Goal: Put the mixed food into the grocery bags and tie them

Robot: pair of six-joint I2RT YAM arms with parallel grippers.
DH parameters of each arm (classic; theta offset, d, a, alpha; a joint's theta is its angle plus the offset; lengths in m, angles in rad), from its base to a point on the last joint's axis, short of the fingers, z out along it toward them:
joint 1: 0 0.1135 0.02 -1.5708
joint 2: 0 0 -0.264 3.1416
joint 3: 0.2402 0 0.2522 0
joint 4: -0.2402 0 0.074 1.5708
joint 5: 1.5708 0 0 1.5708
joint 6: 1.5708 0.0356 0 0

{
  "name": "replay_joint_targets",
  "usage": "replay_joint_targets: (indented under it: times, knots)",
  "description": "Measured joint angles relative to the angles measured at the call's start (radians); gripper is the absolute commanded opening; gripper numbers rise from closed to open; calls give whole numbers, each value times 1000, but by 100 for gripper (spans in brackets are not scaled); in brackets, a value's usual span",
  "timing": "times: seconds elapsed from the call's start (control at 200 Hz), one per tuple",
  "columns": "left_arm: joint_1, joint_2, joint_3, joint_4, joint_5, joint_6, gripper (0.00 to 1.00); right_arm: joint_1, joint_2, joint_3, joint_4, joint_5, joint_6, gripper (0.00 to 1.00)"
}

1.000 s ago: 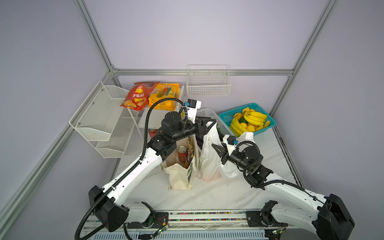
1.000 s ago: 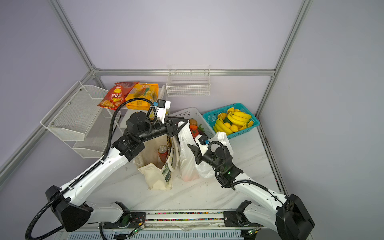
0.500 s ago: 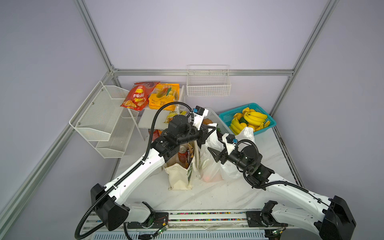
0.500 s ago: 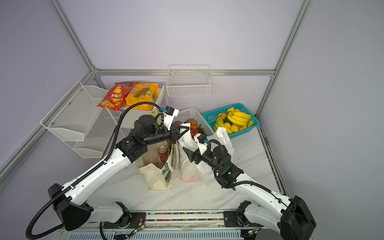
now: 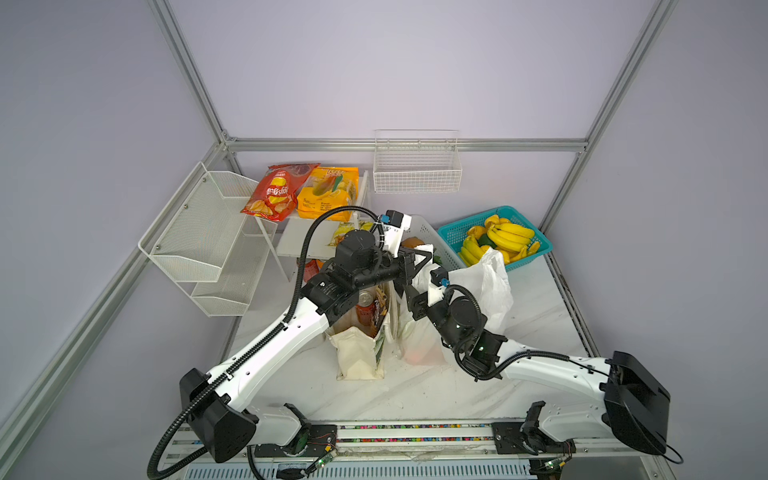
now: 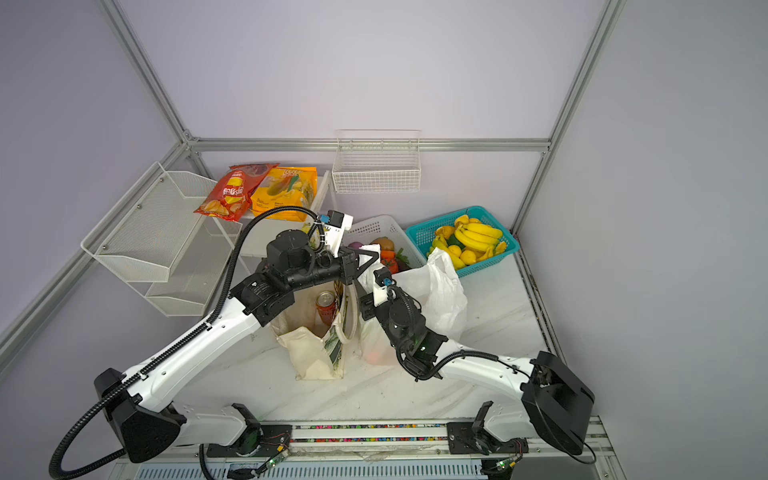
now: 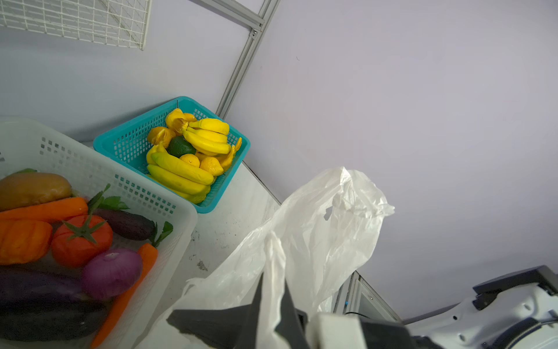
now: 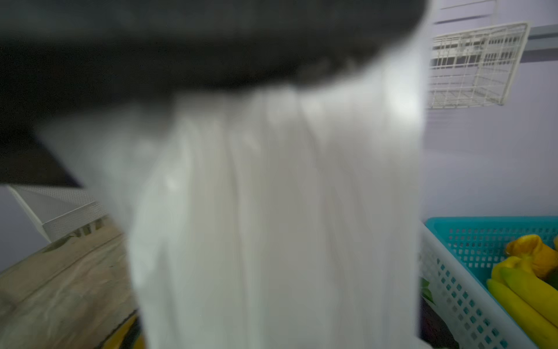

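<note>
Top views, both: canvas tote (image 5: 357,361) stands nearest, open, drink can (image 5: 365,309) upright inside. Just beside it, plastic bag (image 5: 490,291); left gripper (image 7: 273,290) clenched on its handle strip. At bag too, right gripper (image 5: 412,300), jaws unreadable. Beyond: white basket (image 7: 90,169), vegetables; teal basket (image 7: 126,145), bananas.

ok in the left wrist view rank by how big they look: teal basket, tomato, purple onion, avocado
1. teal basket
2. tomato and purple onion, about alike
3. avocado, though it sits farther off
</note>
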Motion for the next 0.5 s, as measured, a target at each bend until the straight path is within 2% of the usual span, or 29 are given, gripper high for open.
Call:
replay_joint_targets:
  times: [0.155,0.265,0.325,0.5]
  knots:
    - [3,-2,0,-14,2,-58,0,14,24,-121,47,94,40,48]
    - [8,-2,0,-15,9,-76,0,14,-32,-138,36,101,36,61]
    - [13,-2,0,-10,10,-82,0,14,-74,-127,39,90,21,64]
    - [18,-2,0,-2,16,-87,0,14,-55,-53,81,28,10,56]
